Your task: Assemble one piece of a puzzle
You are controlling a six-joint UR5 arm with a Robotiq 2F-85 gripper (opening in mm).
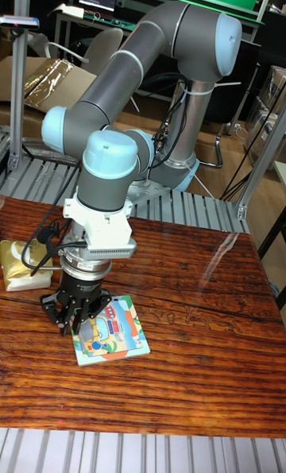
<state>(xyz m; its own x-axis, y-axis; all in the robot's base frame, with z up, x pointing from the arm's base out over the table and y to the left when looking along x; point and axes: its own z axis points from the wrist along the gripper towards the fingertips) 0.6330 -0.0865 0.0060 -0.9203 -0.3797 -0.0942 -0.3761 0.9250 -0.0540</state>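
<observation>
A square colourful puzzle board (113, 331) with a cartoon picture lies on the wooden table (183, 338), left of centre. My gripper (77, 320) hangs straight down over the board's left edge, its dark fingers (63, 314) low and close to the surface. The fingertips are visible below the gripper body. Whether a puzzle piece sits between them cannot be made out, and no loose piece shows elsewhere.
A yellow and white cloth-like bundle (20, 265) lies at the table's left edge, close to the gripper. A black cable (44, 238) loops from the wrist. The arm's base (171, 172) stands behind the table on a metal frame.
</observation>
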